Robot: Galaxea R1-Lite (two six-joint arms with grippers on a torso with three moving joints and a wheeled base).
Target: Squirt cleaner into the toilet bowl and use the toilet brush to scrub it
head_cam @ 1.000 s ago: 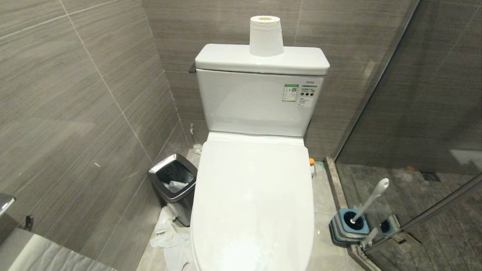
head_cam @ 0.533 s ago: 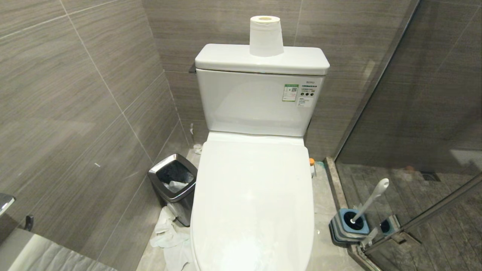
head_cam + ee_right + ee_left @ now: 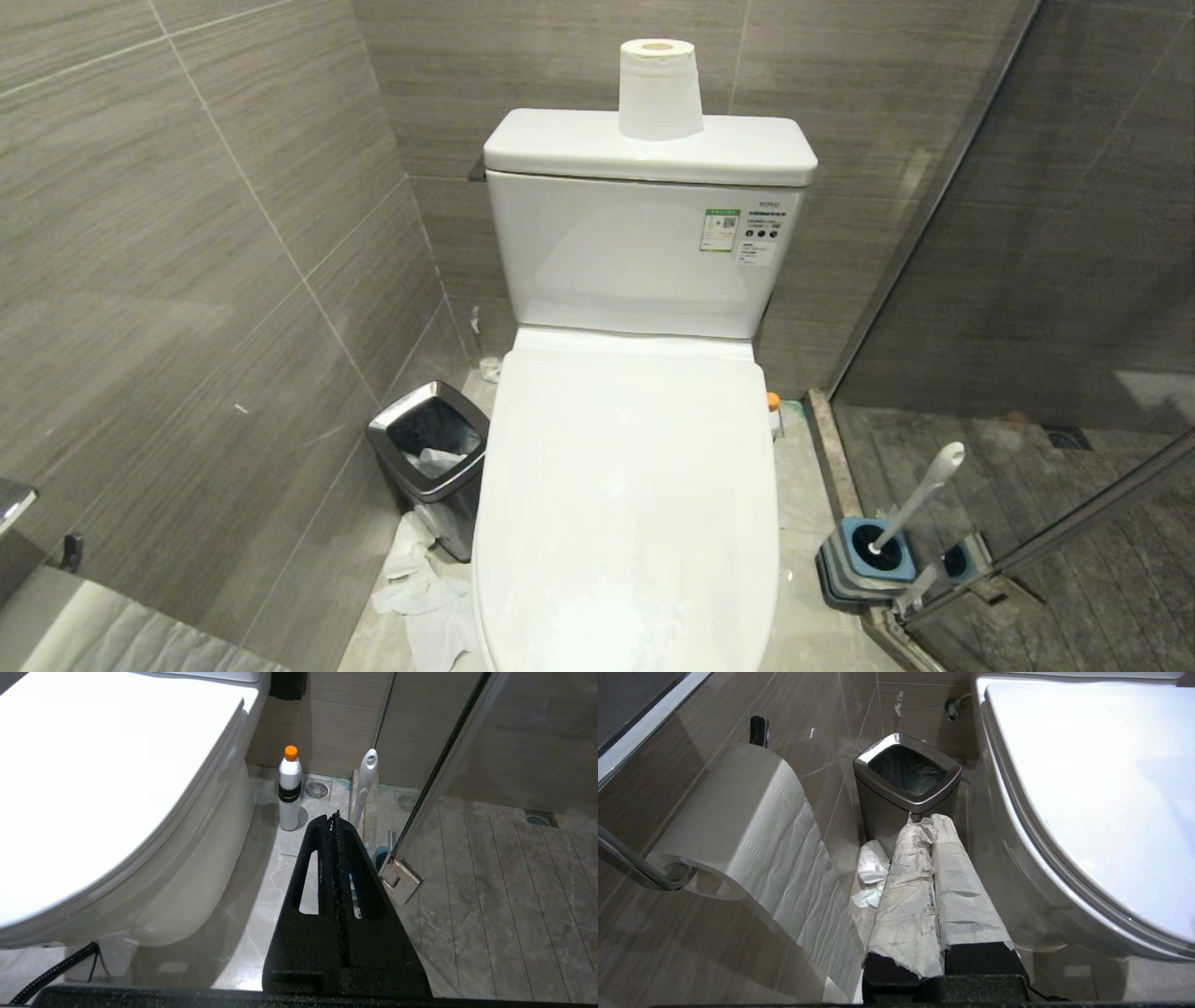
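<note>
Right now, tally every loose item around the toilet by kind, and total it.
Paper rolls: 2, tank-top roll, wall-holder roll
Bin: 1
Toilet brush: 1
Cleaner bottle: 1
Total: 5

The white toilet (image 3: pixel 625 485) has its lid shut. The cleaner bottle (image 3: pixel 289 788) stands ahead of the right gripper (image 3: pixel 334 816). The brush (image 3: pixel 364 784) leans beside it.
</note>
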